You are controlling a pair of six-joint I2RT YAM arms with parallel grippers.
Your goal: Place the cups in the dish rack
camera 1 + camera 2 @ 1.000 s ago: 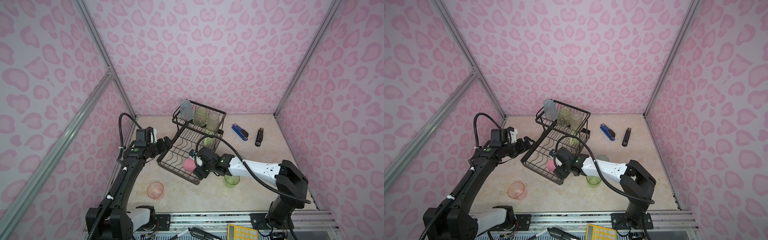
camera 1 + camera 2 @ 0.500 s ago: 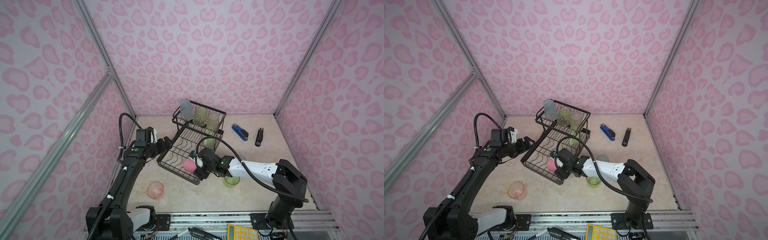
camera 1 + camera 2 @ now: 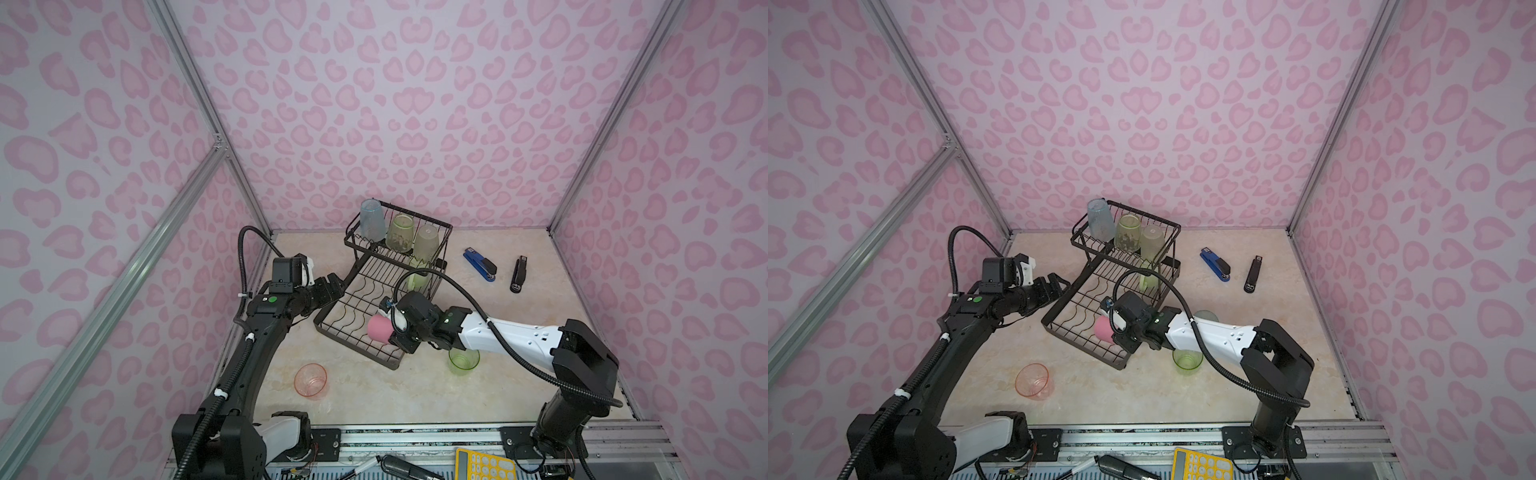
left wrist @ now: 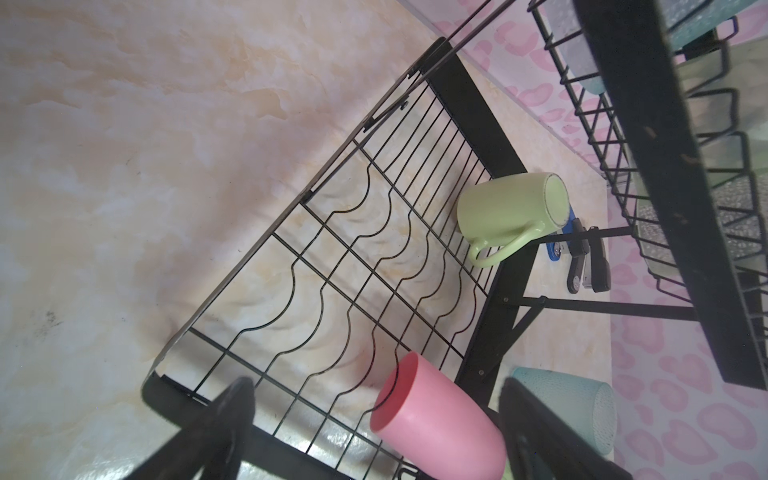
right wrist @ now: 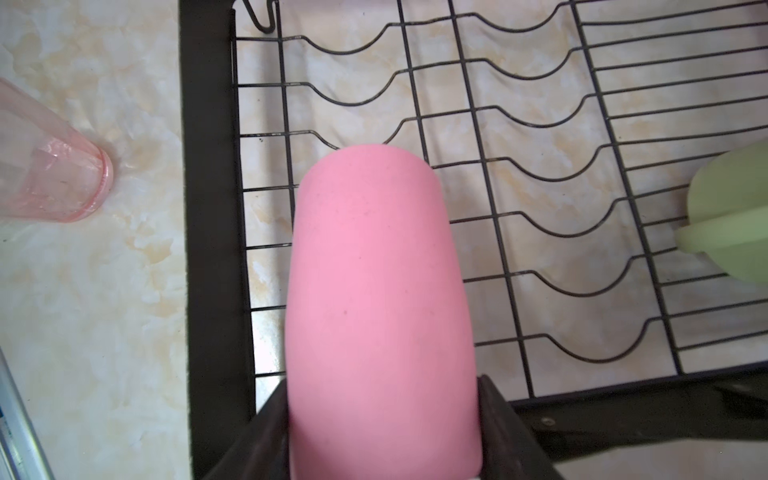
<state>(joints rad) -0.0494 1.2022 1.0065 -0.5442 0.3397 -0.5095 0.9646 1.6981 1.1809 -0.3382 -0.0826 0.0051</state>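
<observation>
Pink cup (image 5: 378, 291) lies on its side over the rack (image 5: 208, 208) tray, near one end, with the right claw (image 5: 382, 384) clamped on both its sides. Left claw (image 3: 333, 286) hangs spread wide just beside the rack's edge.

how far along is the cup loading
Done: three cups stand in the top basket, and a green mug lies on the lower tray. In hand: the right end effector grips the solid pink cup on that tray. Remaining: the clear pink cup, green cup and blue cup on the table.
</observation>
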